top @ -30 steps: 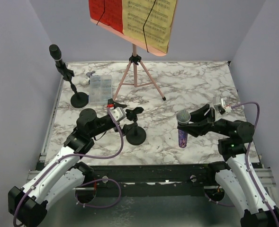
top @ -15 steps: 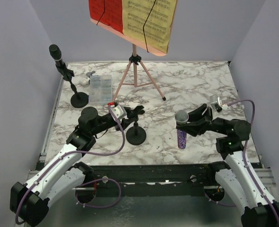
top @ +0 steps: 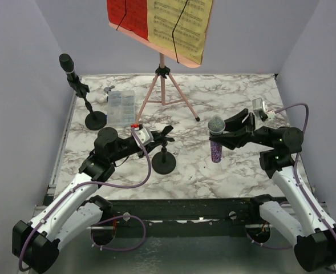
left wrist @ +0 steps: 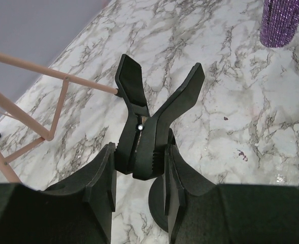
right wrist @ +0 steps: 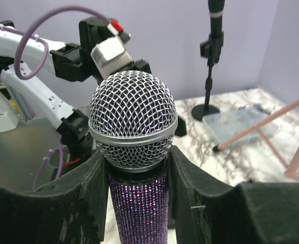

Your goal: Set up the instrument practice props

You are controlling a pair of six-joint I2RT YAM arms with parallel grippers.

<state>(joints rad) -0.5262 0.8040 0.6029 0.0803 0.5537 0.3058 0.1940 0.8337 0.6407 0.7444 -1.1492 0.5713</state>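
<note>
No legible words or numbers anywhere, only unreadably small printed notation on the music sheets.

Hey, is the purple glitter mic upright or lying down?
Upright: the purple glitter microphone has its mesh head on top and handle pointing down, clamped in the right gripper.

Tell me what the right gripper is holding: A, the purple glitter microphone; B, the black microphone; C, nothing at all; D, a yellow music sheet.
A: in the right wrist view the right gripper is clamped on both sides of the purple glitter microphone, just below its mesh head.
</note>
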